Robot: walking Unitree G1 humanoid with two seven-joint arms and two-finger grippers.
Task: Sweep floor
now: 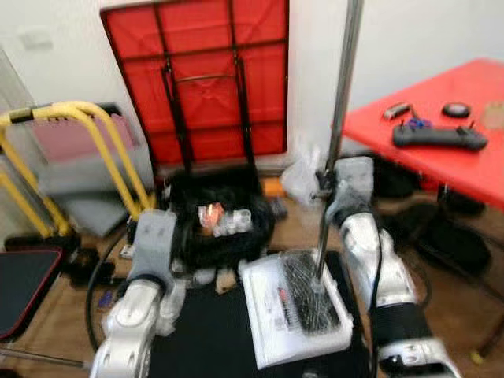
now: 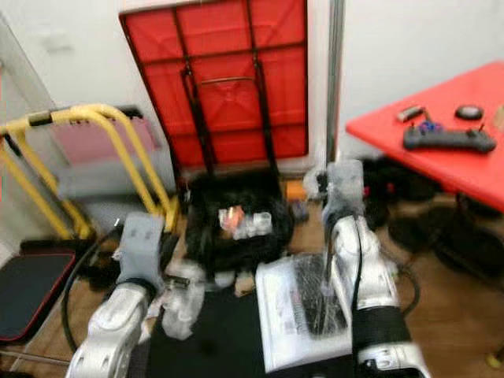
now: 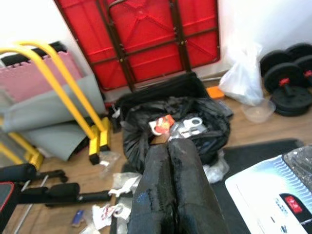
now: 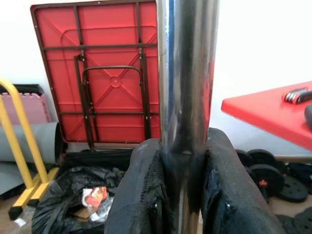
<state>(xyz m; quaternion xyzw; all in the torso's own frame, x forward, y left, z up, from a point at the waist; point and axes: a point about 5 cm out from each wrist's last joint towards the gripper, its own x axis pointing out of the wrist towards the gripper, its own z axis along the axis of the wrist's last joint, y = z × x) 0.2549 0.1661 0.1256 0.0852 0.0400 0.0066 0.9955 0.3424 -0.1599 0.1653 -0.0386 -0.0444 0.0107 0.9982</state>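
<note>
Broom pole (image 1: 340, 118) stands upright, pinched by the right claw (image 4: 183, 195) so its head rests on the white dustpan (image 1: 295, 311); left claw (image 3: 173, 190), pressed together, hovers near it.

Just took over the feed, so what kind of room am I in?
Probably a home storage or workout room: a folded red table leans on the wall, dumbbell weights lie on the wood floor, and an open black rubbish bag sits among scattered scraps.

A red folded table (image 1: 206, 83) leaned on the white wall (image 1: 55, 47) beyond the hands. A red table (image 1: 465, 150) stood to the right, yellow rails (image 1: 94, 134) to the left, over wooden floor (image 1: 457, 307).
</note>
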